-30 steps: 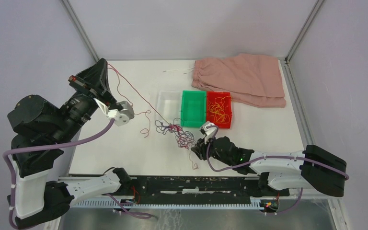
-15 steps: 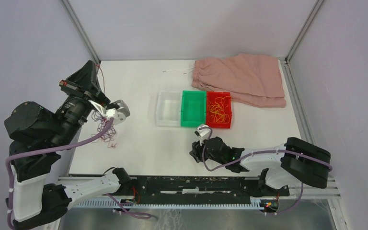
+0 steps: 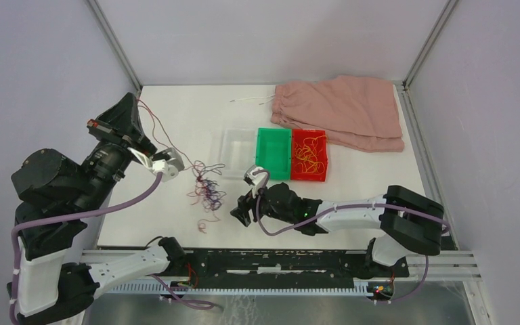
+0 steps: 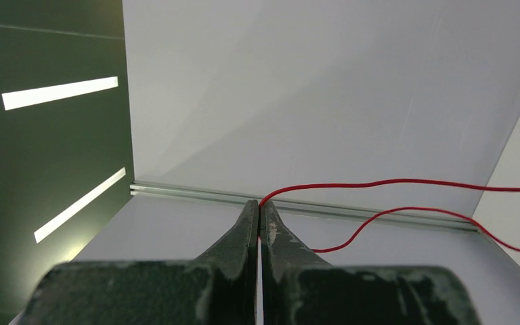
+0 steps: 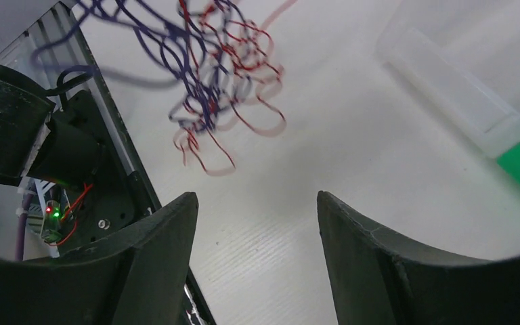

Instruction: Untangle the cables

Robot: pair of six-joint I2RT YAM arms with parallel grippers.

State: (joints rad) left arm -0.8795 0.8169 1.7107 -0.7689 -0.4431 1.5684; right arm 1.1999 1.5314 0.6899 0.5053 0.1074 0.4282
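While the left hand [image 4: 258, 206] is pinching a red strand [image 4: 393, 182], the cables [image 3: 203, 187] are dangling in a clump over the worktop [image 3: 200, 101]; the wide-spread right hand [image 5: 254, 223] is gripping nothing.

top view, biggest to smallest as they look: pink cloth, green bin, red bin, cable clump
1. pink cloth
2. green bin and red bin, alike
3. cable clump, unsure: its loose spread nears a bin's

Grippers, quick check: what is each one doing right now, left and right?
Left gripper: jaws closed on a red cable.
Right gripper: jaws open, holding nothing.
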